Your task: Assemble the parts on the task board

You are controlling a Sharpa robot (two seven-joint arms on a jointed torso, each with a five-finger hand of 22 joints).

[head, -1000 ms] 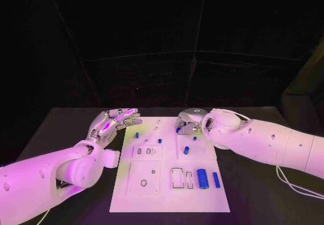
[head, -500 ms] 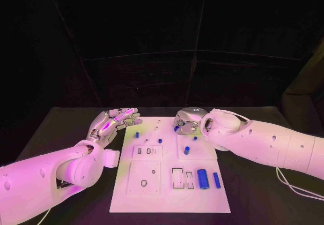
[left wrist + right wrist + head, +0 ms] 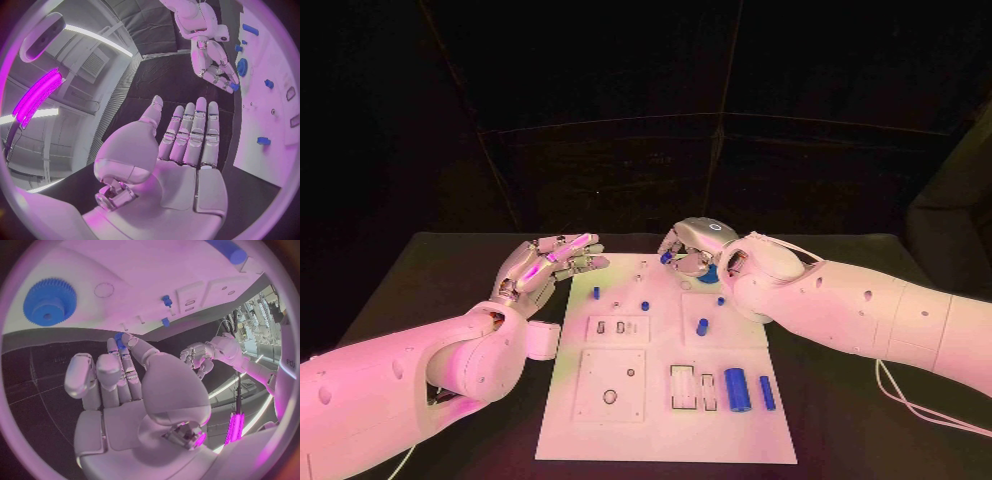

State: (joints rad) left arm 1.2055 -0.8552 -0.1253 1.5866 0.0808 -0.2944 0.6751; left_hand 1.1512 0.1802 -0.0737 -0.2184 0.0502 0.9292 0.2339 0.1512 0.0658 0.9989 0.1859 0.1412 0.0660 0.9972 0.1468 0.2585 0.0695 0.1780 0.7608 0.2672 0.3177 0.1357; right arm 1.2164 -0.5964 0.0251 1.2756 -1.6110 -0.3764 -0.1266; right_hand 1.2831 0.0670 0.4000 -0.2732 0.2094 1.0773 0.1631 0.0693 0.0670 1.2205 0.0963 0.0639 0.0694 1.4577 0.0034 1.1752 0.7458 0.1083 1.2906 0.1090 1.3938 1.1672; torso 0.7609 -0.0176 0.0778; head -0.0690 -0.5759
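Note:
The white task board [image 3: 668,415] lies mid-table with several small blue parts on it. My right hand [image 3: 692,245] hovers over the board's far edge and pinches a small blue part [image 3: 119,340] between thumb and fingertip; the same part [image 3: 232,86] shows at its fingertips in the left wrist view. A blue gear [image 3: 50,301] sits on the board just below that hand [image 3: 125,390]. My left hand [image 3: 553,258] is held beside the board's far left corner, palm sideways and fingers close together, holding nothing [image 3: 181,150].
Two blue cylinders [image 3: 736,388] [image 3: 766,392] lie near the board's right front beside rectangular slots [image 3: 682,385]. Short blue pegs [image 3: 596,293] [image 3: 643,303] [image 3: 701,325] are spread over the far half. Black table [image 3: 401,290] surrounds the board.
My right hand has risen a little and drifted toward the far left, carrying the small blue part. The whole view has shifted slightly. The left hand stays put.

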